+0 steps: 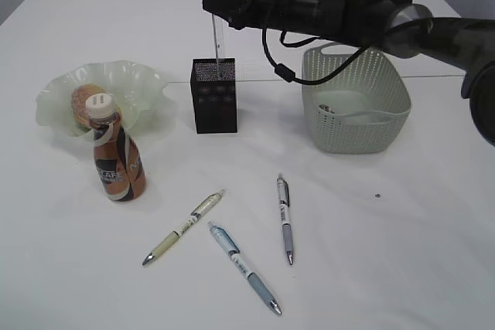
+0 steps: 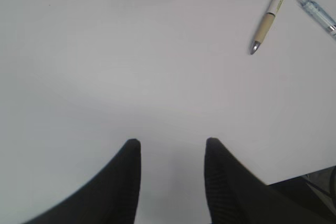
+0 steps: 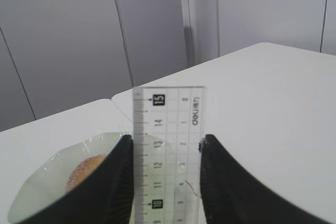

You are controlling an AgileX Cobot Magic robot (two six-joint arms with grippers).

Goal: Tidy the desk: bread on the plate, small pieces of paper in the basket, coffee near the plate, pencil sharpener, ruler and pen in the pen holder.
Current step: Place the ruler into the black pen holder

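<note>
White tabletop below, your right gripper (image 3: 165,182) clamps the clear ruler (image 1: 217,28) upright over the black pen holder (image 1: 214,95), your left gripper (image 2: 172,182) hangs spread and empty; release off-centre and it may catch the rim and tip out.

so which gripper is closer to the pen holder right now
Right. The right gripper hangs just above the pen holder, shut on the clear ruler. The left gripper is over bare table near the beige pen, out of the exterior view.
</note>
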